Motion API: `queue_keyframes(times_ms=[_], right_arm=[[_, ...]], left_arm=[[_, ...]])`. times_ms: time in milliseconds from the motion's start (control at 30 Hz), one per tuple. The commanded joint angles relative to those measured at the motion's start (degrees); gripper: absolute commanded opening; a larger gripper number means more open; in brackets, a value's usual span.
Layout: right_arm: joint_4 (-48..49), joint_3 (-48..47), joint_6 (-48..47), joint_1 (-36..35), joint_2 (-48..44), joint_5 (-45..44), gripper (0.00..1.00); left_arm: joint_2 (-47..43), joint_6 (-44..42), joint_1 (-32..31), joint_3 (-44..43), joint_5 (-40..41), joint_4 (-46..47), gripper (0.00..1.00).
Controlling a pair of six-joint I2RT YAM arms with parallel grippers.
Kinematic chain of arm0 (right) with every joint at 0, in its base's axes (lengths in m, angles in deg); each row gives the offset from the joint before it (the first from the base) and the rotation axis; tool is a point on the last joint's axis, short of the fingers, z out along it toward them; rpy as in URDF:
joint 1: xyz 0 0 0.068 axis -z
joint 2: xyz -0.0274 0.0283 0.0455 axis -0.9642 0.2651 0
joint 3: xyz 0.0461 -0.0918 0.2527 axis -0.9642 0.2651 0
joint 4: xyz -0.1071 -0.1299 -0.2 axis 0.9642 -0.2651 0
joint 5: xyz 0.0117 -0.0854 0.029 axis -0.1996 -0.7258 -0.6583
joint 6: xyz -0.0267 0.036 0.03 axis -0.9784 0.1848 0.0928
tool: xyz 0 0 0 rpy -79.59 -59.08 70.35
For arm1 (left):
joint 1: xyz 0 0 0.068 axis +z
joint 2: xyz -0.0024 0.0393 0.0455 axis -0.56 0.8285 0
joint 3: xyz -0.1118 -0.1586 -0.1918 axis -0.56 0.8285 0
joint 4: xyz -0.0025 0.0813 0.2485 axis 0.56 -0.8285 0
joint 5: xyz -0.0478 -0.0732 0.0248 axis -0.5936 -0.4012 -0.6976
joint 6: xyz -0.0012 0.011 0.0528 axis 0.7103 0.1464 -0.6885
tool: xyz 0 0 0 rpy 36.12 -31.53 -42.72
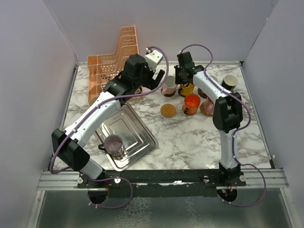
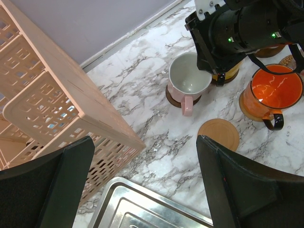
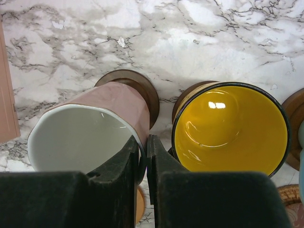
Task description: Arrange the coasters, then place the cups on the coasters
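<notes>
Closely set, the right jaws stand almost together with the rim wall of the pink cup (image 3: 85, 128) between them; that cup sits on a dark coaster (image 3: 142, 83). The left jaws gape wide and hold nothing. Risk: rising before full release would tip the cup or knock the yellow cup (image 3: 228, 128) just beside it. Only the top view shows the grey-purple cup (image 1: 115, 145) on the tray (image 1: 142, 137), well apart from the bare coaster (image 1: 167, 110).

Grey-purple cup (image 1: 114, 145) on silver tray (image 1: 137, 129)
</notes>
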Motion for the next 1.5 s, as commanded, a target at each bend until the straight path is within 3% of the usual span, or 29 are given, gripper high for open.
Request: queue_keyframes(times_ms=[0, 300, 1467], right_arm=[[2.5, -1.5, 0.0, -0.4, 0.3, -0.3, 0.12], [2.4, -1.9, -0.2, -0.3, 0.4, -0.4, 0.19], [3.4, -4.0, -4.1, -0.4, 2.6, -1.6, 0.19]], left_arm=[[-2.0, -0.4, 0.4, 0.2, -0.8, 1.2, 0.93], [-2.2, -0.6, 0.3, 0.3, -0.9, 0.9, 0.93], [-3.7, -0.9, 0.6, 2.4, -1.6, 0.9, 0.93]])
